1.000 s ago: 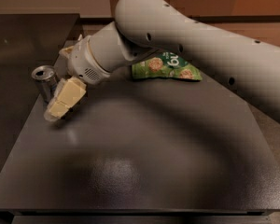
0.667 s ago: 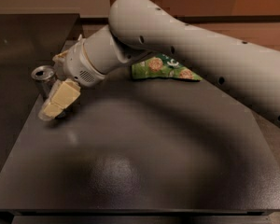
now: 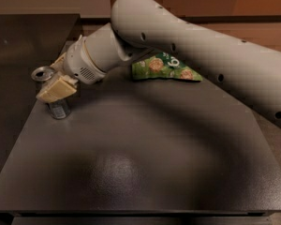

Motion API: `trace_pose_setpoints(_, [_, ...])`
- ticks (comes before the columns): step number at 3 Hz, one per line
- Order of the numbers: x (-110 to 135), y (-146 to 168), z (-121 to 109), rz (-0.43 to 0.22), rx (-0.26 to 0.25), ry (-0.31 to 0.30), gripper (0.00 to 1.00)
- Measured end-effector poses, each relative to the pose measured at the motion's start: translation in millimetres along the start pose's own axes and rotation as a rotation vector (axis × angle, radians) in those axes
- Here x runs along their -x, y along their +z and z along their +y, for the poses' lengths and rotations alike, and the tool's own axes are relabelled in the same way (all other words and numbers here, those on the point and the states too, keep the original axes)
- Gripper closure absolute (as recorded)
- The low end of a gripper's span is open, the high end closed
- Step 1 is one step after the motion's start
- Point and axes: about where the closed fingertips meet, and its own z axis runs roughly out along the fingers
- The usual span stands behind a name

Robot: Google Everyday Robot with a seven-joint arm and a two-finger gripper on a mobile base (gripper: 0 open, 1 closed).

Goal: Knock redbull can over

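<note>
Gripper (image 3: 55, 87) well left of green snack bag (image 3: 166, 68), pressed against front of redbull can (image 3: 59, 108); half open, closing. Can near left table (image 3: 131, 172) edge, far from bag, standing upright, base on surface.

Step in hand, as judged: the push. Do well: contact high on can, near rim, sweep sideways away from bag; low push only slides base.

Can: slim metal cylinder, shiny ringed top, likely light, rolls once down. Bag: crinkly, flat. Table: dark, matte, finely speckled.
</note>
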Motion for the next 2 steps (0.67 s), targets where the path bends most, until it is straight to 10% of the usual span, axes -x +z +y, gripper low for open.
trace_pose_setpoints(2, [8.5, -21.4, -0.6, 0.072, 0.009, -0.024, 0.95])
